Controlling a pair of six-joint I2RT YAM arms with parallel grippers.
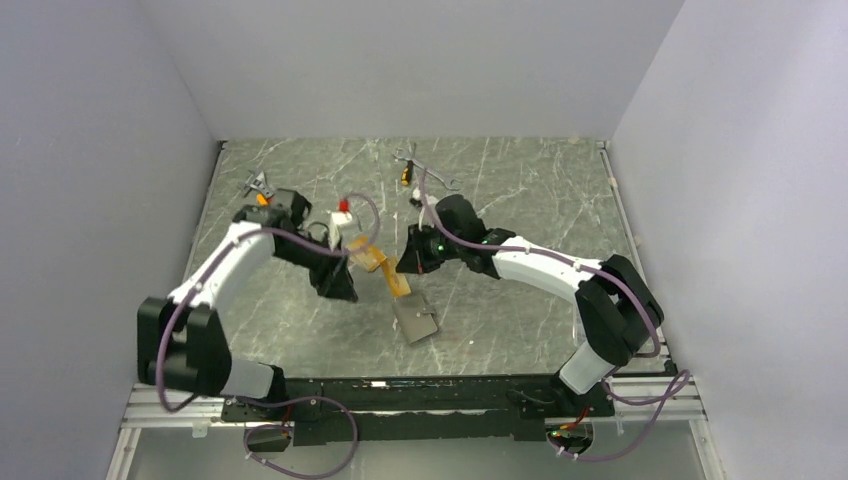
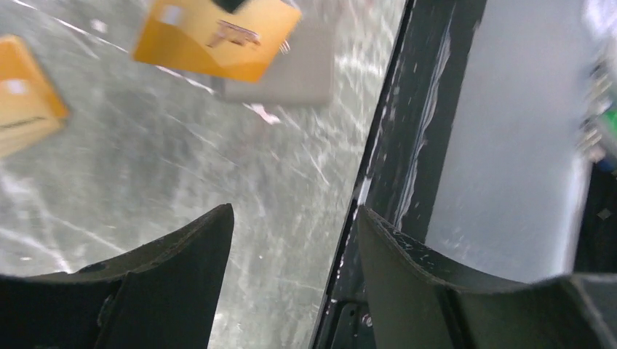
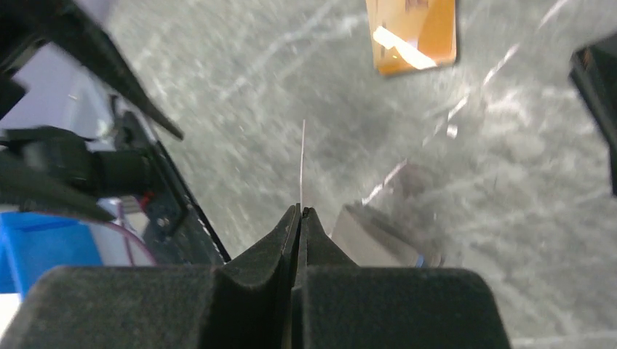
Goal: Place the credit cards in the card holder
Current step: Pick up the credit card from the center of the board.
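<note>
My right gripper (image 1: 404,268) is shut on an orange credit card (image 1: 398,284) and holds it tilted just above the table. From the right wrist this card shows edge-on as a thin line (image 3: 302,156) between the closed fingertips (image 3: 300,209). From the left wrist, the held card (image 2: 218,36) hangs over the closed taupe-grey card holder (image 2: 298,76). The holder lies flat on the table (image 1: 416,321), just below and to the right of the right fingers (image 3: 378,236). A second orange card (image 1: 365,251) lies further back (image 3: 412,33) (image 2: 22,94). My left gripper (image 1: 336,284) is open and empty (image 2: 295,212) to the left of the cards.
Small hand tools lie at the back of the marble table, at the back left (image 1: 260,187) and the back middle (image 1: 406,171). A red-capped item (image 1: 343,207) sits by the left arm. The table's black front rail (image 2: 396,167) runs right of my left fingers in the left wrist view.
</note>
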